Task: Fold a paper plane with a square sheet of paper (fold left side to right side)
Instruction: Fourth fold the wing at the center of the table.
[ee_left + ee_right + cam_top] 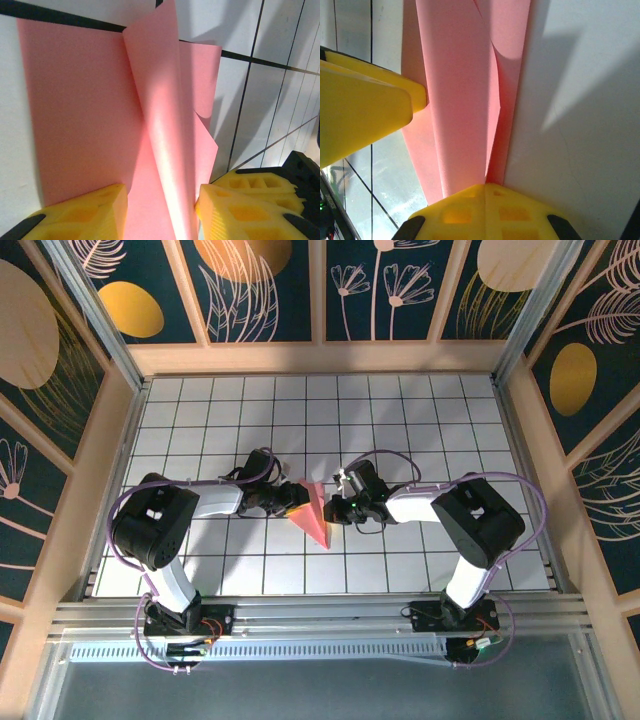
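Salmon-pink paper plane (pixel 316 515) is laid half folded on the tiled table (pixel 420 430), long axis running near to far between both arms, its raised flap (pixel 165 125) straddled by the parted left gripper (pixel 161 200) and pinched by the closed right gripper (pixel 485 192)

The paper plane (pixel 316 512) is thin, matt paper; the tiled table (pixel 400 410) looks faintly glossy.

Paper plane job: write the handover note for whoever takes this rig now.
Left gripper: open, fingers straddling a raised flap of the pink paper.
Right gripper: shut, apparently pinching that flap's edge.
Paper: on the table between both grippers, partly folded to a point.
Done: early folds.
To do: lay the flap flat, crease it, finish the plane.
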`<state>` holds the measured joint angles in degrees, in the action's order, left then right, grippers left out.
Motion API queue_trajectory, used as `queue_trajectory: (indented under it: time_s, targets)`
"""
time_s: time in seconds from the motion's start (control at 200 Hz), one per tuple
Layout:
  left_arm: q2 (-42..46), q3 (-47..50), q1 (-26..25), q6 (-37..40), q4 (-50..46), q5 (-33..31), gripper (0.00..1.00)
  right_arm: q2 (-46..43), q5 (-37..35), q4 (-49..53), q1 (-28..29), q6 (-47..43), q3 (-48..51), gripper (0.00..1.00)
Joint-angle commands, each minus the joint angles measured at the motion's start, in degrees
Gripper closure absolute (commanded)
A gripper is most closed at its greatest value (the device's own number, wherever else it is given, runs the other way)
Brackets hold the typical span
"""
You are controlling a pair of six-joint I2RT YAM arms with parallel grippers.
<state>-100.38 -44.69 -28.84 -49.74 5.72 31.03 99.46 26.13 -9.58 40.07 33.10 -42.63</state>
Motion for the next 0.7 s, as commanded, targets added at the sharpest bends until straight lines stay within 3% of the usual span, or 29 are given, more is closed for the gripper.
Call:
queue_trajectory:
  time_s: [0.0, 0.696]
  targets:
    - [-1.1, 1.2, -0.2, 1.1, -3.8, -3.2, 0.57, -2.0, -1.5, 1.3, -0.3, -1.2, -0.9, 1.0]
    - [-1.1, 1.3, -0.2, 1.1, -3.8, -3.1, 0.58, -1.1, -1.7, 1.1, -0.4, -1.3, -0.9, 1.0]
